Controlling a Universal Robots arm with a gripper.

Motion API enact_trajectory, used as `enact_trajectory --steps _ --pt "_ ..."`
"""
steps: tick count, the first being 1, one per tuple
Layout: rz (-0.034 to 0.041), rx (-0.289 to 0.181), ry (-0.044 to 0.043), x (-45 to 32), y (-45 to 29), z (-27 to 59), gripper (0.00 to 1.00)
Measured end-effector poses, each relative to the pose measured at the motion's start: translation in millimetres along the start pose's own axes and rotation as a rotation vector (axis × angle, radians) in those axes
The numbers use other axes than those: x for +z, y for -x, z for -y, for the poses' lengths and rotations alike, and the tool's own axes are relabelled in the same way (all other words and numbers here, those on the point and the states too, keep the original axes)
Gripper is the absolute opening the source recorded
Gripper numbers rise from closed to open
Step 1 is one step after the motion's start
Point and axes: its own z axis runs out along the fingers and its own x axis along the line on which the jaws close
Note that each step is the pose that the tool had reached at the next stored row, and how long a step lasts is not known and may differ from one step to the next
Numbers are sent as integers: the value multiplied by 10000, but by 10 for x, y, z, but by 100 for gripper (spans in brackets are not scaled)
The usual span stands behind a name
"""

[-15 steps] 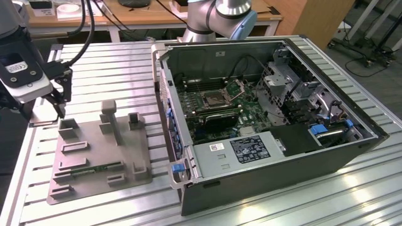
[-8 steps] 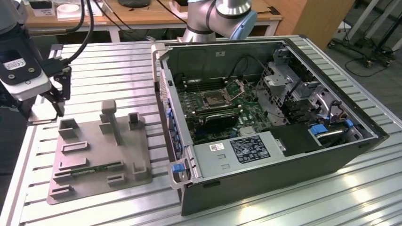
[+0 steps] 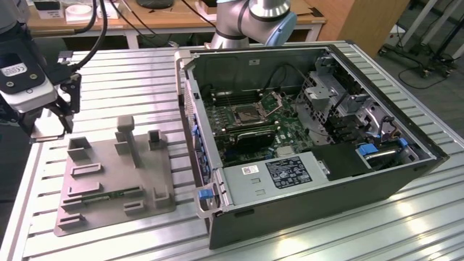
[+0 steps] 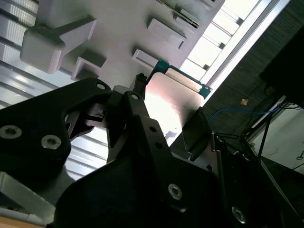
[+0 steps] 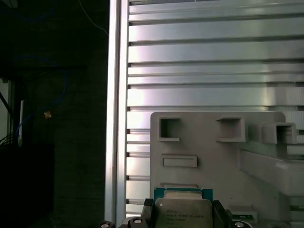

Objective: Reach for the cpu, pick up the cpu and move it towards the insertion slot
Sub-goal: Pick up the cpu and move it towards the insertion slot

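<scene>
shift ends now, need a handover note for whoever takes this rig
Hand: shut on the cpu, gripping it by its edges, near the far end of the grey fixture tray, at the exterior view's left.
Insertion slot: inside the open computer case, well apart from the cpu.
Done: reach and grasp.
Left: carrying the cpu across to the slot.

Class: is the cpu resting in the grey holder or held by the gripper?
Held. In the first wrist view the gripper clasps the cpu between its fingers; the grey holder lies beyond.
</scene>
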Motion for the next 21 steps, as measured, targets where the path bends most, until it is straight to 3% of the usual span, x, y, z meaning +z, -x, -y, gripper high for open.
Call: enact_trajectory --steps 21 --pt "-18 1 0 -136 1 -5 55"
